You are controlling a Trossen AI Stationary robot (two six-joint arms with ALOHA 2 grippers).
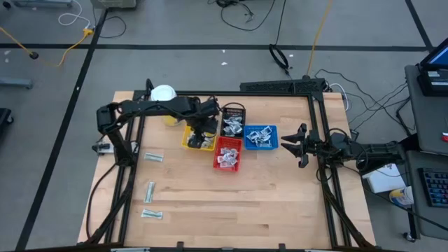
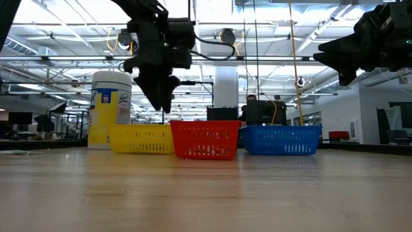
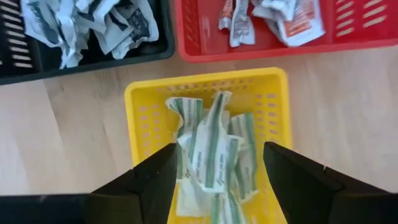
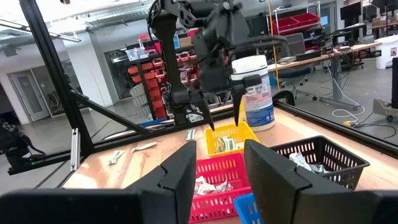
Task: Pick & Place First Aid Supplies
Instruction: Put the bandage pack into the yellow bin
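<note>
Loose strips: three pale green-grey wrappers (image 1: 153,157) lie on the table, well apart from the left gripper (image 3: 217,168).
Left gripper: jaws wide, empty, above the yellow plastic basket (image 3: 140,102); the piled packets (image 3: 214,152) could snag or spill.
Right gripper (image 1: 299,145): half-spread, empty, waiting beside the blue basket (image 1: 260,137).

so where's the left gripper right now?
In the high view the left gripper hangs over the yellow tray, left of the black tray and the red tray; its wrist view shows open fingers above green-striped packets.

Robotics lab: workbenches (image 4: 348,50), parts shelving (image 4: 140,78)
</note>
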